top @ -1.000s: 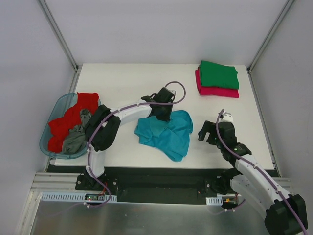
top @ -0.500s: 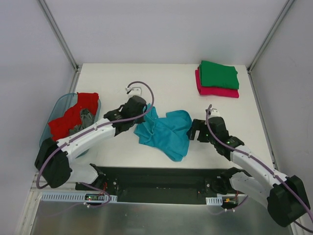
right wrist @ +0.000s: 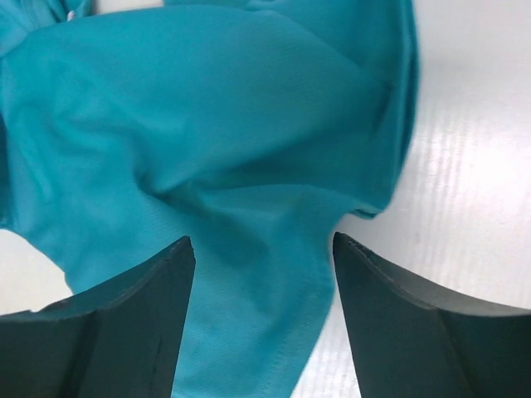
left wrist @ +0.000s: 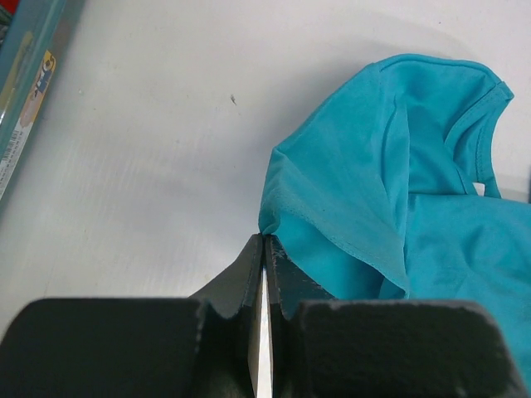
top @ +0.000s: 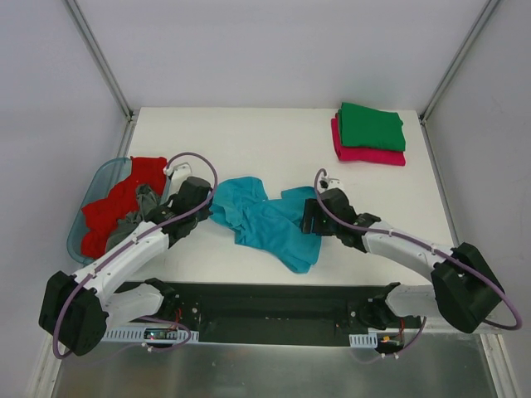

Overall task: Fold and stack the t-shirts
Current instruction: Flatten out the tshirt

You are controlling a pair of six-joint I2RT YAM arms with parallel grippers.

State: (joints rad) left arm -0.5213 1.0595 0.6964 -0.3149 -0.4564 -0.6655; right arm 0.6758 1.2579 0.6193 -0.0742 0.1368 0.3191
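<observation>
- The white table [top: 249, 141] has bare room across its far middle and far-left part; along its near edge there is a narrow bare strip in front of the teal shirt [top: 270, 228].
- The teal shirt lies crumpled at the table's middle, between the two arms, close to the near edge.
- A green shirt [top: 371, 126] sits folded on a pink-red shirt [top: 369, 155] at the far-right corner.
- A blue basket [top: 77, 225] on the left edge holds a red shirt [top: 124, 195] and a grey shirt [top: 133, 228].
- The left gripper [left wrist: 264, 249] is clamped on a bunched fold at the teal shirt's left edge, raised above the tabletop.
- The right gripper [right wrist: 261, 249] is spread wide over the shirt's right side, holding nothing.
</observation>
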